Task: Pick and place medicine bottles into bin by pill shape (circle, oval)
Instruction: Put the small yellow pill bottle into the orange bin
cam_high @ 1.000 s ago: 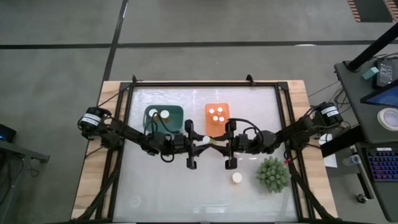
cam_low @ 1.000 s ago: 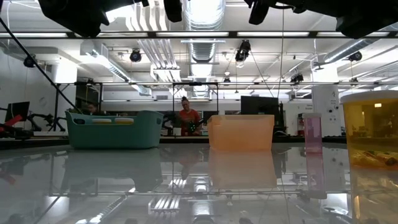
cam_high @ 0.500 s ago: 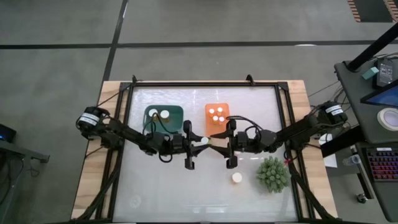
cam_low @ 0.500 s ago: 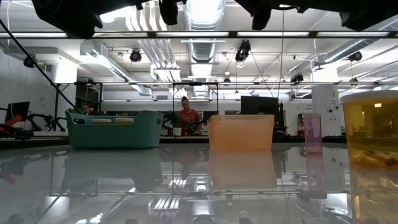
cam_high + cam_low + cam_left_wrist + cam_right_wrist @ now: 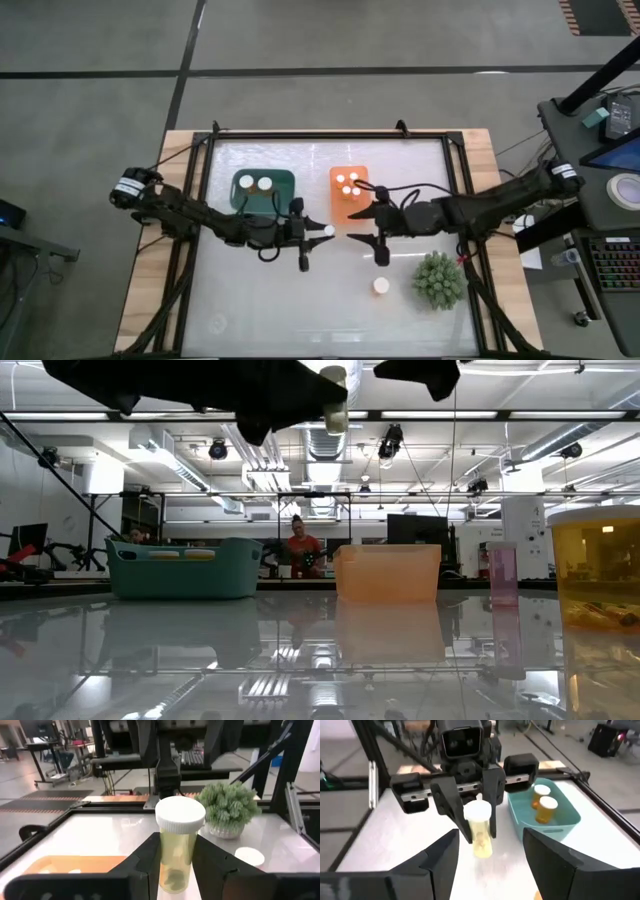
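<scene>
High view: left arm reaches low across the surface (image 5: 250, 300) from 9 o'clock, left gripper (image 5: 318, 233) near centre, fingers (image 5: 145, 857) clamped on a white-capped medicine bottle (image 5: 327, 230) held upright, lifted clear of the surface. Bottle body sits between the two fingers, cap sticking out past the tips. Right arm comes in from 3 o'clock; right gripper (image 5: 368, 227) faces the left one just beside it, fingers (image 5: 442, 855) spread wide, holding nothing, apart from the bottle.

Surface is glossy white inside a dark frame on a wooden top. Teal bin (image 5: 264, 187) at 11 o'clock of centre holds two bottles; orange bin (image 5: 350, 189) at 1 o'clock holds several white-capped ones. Loose bottle (image 5: 381, 286) stands at 5 o'clock, green plant (image 5: 438, 279) near it toward 4 o'clock. Desk with keyboard (image 5: 610, 265) at far 3 o'clock.

Low view: workshop with ceiling ducts, a person (image 5: 301, 550) far behind the bins; large amber bottle (image 5: 597, 575) close at 3 o'clock.
</scene>
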`<state>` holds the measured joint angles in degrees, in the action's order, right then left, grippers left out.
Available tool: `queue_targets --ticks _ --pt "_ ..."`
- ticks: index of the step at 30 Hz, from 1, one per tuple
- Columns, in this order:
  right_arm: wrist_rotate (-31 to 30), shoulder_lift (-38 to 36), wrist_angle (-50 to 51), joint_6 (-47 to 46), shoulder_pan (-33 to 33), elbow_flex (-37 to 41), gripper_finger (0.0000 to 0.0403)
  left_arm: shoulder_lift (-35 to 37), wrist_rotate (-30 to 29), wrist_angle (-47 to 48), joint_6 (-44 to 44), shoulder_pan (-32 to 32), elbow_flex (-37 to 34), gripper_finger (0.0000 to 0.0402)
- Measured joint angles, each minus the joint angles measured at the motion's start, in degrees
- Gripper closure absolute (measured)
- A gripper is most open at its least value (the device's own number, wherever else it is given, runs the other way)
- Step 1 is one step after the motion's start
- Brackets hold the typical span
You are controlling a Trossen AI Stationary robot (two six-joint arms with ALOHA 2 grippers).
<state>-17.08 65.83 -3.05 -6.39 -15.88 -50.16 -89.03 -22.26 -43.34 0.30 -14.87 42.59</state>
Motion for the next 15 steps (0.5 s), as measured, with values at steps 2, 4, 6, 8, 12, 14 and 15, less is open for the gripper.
queue_targets --ticks 2,4,6,8,12,14,15 --pt "0.02 1.06 4.0 0.02 0.0 -3.06 0.0192 0.0 -0.12 0.51 0.02 0.0 -0.08 0.0324" --pt "0.0 2.65 7.65 0.19 0.02 -5.88 0.0193 0.0 -0.15 0.37 0.1 0.0 -0.09 0.0324" --pt "0.07 4.42 10.25 0.44 0.02 -8.58 0.0193 0.0 -0.18 0.38 0.47 0.0 -0.09 0.0324" --pt "0.07 6.24 13.29 0.42 0.02 -11.29 0.0193 0.0 -0.18 0.41 0.48 0.0 -0.11 0.0324" --pt "0.05 9.88 20.0 0.08 0.04 -16.57 0.0193 0.0 -0.16 0.51 0.57 0.0 -0.2 0.0324" --pt "0.09 11.67 22.55 -0.01 0.04 -18.81 0.0193 0.0 -0.15 0.72 0.59 0.0 -0.22 0.0324" --pt "0.07 12.55 23.48 0.0 0.04 -19.71 0.0193 0.0 -0.15 0.71 0.59 0.0 -0.24 0.0324"
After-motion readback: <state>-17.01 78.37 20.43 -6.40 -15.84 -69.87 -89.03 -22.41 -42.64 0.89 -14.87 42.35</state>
